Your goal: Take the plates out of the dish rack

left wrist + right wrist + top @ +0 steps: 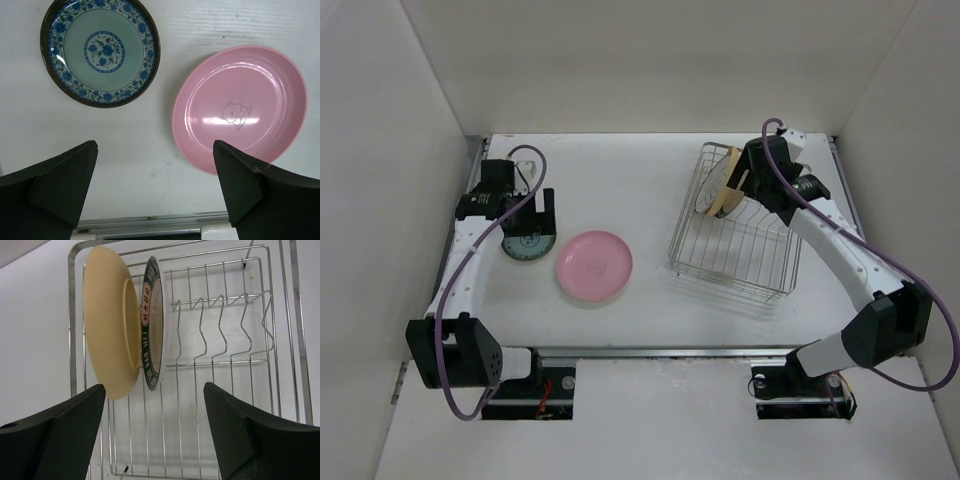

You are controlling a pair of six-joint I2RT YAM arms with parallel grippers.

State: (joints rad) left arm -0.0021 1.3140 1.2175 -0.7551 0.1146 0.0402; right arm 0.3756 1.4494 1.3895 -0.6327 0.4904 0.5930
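Progress: two out, three to go as far as I can see, so roughly halfway.
Unloaded: teal plate [100,52] and pink plate [240,107] lie flat on the table [650,170] toward 9 o'clock, pink just beside teal at its 4 o'clock.
Remaining: yellow plate [107,320], white dark-rimmed plate [152,325] and another plate stand on edge in the 11 o'clock corner of the dish rack [735,245], over at 2 o'clock.
Left gripper [155,147]: hovers above the teal plate, fingers spread, empty.
Right gripper [155,387]: reaches over the rack, aimed at those plates, fingers wide apart, gripping nothing.
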